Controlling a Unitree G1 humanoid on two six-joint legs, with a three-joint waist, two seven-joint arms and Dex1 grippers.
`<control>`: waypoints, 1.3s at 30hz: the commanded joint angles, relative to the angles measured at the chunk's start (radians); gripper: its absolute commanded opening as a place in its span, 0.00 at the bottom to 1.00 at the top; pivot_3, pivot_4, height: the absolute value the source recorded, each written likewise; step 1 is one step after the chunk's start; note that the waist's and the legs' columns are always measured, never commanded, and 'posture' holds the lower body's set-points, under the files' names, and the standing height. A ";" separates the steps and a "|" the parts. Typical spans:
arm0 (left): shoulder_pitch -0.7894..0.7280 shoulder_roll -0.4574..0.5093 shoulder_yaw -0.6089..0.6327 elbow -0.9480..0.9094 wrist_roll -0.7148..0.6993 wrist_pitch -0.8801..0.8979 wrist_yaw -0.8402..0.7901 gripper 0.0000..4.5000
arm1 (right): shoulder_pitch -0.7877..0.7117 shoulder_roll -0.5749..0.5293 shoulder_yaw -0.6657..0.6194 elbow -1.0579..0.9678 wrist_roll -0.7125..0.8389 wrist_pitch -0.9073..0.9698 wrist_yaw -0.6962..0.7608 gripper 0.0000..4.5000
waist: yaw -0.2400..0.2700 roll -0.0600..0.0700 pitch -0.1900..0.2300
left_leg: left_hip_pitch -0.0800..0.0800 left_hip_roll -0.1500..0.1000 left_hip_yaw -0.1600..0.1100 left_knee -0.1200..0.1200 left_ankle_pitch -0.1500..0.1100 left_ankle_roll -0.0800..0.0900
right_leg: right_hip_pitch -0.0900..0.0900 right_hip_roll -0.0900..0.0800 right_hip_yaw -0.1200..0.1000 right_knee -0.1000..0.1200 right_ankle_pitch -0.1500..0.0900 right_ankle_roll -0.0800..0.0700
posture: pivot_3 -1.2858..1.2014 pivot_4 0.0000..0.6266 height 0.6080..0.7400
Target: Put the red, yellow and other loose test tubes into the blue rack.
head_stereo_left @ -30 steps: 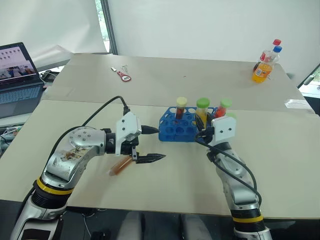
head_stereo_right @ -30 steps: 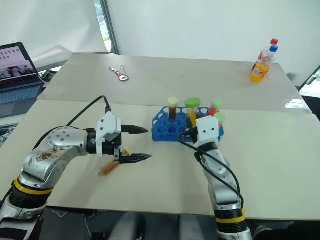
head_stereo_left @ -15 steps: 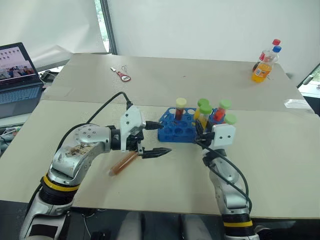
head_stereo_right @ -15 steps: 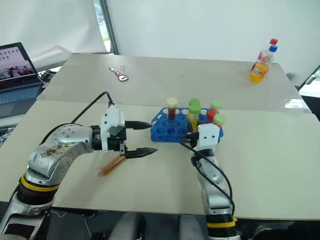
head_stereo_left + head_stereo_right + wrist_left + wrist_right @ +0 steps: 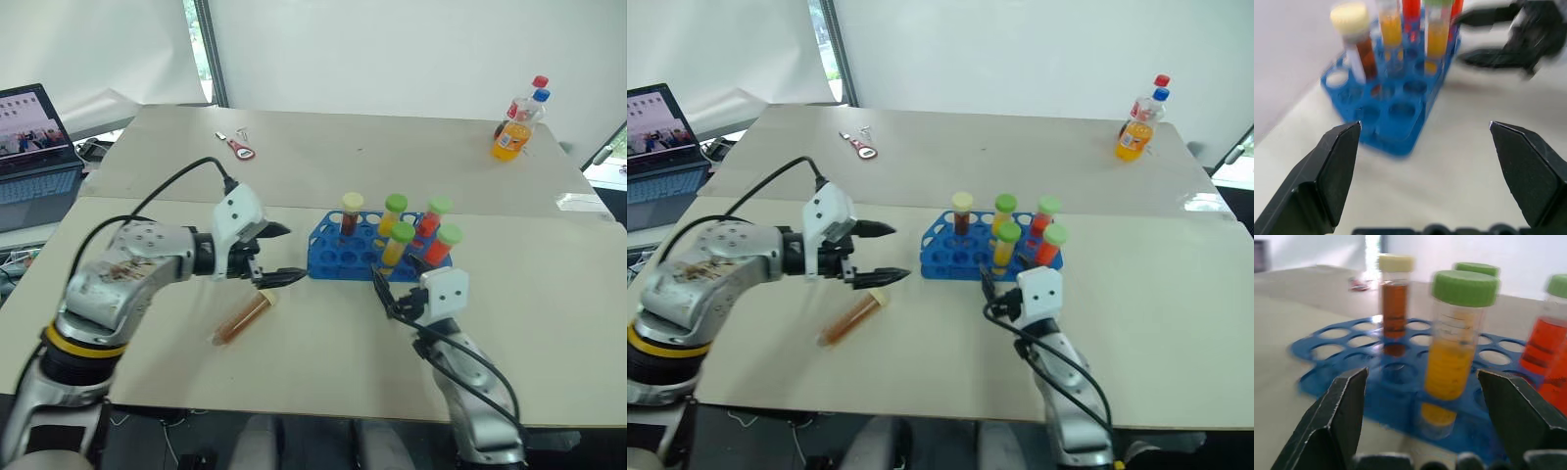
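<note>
The blue rack (image 5: 345,257) stands mid-table with several capped tubes upright in it. Among them are a brown tube with a pale cap (image 5: 350,213), a yellow tube with a green cap (image 5: 1455,363) and a red one (image 5: 443,245). One loose test tube with brown liquid (image 5: 240,316) lies flat on the table, left of the rack. My left gripper (image 5: 294,254) hovers open just above and beyond that tube, empty, pointing at the rack (image 5: 1393,110). My right gripper (image 5: 384,294) is open and empty just in front of the rack, its fingers either side of the yellow tube but clear of it.
An orange soda bottle (image 5: 516,122) stands at the far right corner. A bottle opener with keys (image 5: 239,145) lies far left. An open laptop (image 5: 34,137) sits off the table's left side. A seam (image 5: 147,200) crosses the tabletop behind the rack.
My right gripper has opened, let go of the yellow tube now standing in the rack, and drawn back toward me. My left gripper has swung to the left, still open.
</note>
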 commanded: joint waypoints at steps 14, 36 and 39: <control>-0.080 0.075 -0.236 -0.027 0.056 0.396 0.107 1.00 | -0.252 -0.521 -0.112 -0.209 0.582 0.473 0.491 0.88 | 0.009 -0.003 0.002 | 0.001 0.000 -0.002 0.000 0.000 0.000 | 0.003 0.001 -0.001 -0.002 0.000 0.000 | 0.52 0.24 0.48; -0.187 0.041 -0.357 0.035 0.085 0.465 0.075 0.19 | -0.144 -0.595 -0.207 -0.294 0.618 0.490 0.446 0.89 | 0.009 -0.003 0.002 | 0.000 -0.001 -0.003 0.000 0.000 0.000 | 0.003 0.000 -0.001 -0.002 0.000 0.000 | 0.52 0.24 0.48; -0.199 0.036 -0.329 0.047 0.073 0.401 0.038 0.19 | -0.140 -0.605 -0.226 -0.292 0.627 0.493 0.442 0.89 | 0.012 -0.003 0.002 | 0.000 -0.001 -0.003 0.000 0.000 0.000 | 0.003 0.000 -0.001 -0.002 0.000 0.000 | 0.52 0.24 0.48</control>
